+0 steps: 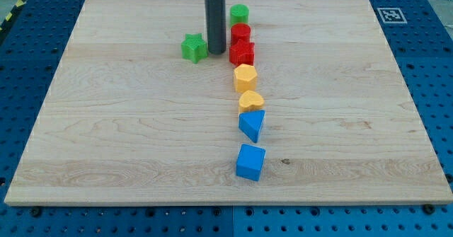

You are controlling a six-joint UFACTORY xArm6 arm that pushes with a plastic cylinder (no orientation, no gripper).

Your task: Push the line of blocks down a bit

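Block line (245, 88), my tip (215, 52) upright beside red star (242, 53)

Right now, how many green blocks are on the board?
2. A green cylinder heads the line at the view's top; a green star sits apart, left of my tip. None seems hidden.

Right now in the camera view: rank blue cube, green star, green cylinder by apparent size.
1. blue cube, nearest the view's bottom, so camera nearness may inflate it.
2. green star.
3. green cylinder, at the view's top.

green star (193, 47) left of my tip (214, 51), red star (242, 53) right
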